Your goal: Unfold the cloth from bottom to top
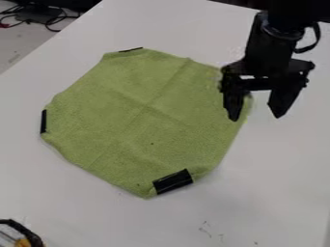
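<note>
One green cloth (138, 123), spread nearly flat; one claw (256, 116), released, empty, at the cloth's three o'clock, best raised straight up to avoid any dragging.

Green cloth (138, 116) seen spread nearly flat on white table (270, 193), crossed by faint creases. Its border is marked by black strips: at the top (130, 49), at the left (44, 121), and a broader one at the bottom (172, 181). Black gripper (256, 116) seen at the cloth's right edge, fingers spread apart. Dark cables (59, 18) noted upper left; black-and-orange object (29, 235) cut off lower left.
</note>
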`<state>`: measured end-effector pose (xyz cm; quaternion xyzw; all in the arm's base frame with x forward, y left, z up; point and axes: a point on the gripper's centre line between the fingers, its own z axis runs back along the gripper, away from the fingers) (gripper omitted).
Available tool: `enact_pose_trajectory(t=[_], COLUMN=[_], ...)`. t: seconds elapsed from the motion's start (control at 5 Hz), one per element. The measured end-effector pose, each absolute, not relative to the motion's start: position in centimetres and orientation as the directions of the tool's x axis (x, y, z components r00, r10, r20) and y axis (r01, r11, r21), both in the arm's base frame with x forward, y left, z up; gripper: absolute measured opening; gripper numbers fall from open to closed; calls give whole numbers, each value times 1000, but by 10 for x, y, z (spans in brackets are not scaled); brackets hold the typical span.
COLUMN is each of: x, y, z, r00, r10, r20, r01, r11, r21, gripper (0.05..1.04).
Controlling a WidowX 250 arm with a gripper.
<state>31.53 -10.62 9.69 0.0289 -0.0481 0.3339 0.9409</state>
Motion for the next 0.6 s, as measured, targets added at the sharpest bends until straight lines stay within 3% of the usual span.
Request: enact_pose_trajectory(t=[0.6], x=[275], y=[-138], z=[87], r00=[898], r10=[437], r20=[48], r01=[-440], r11=[894], r21=[90], gripper=[999])
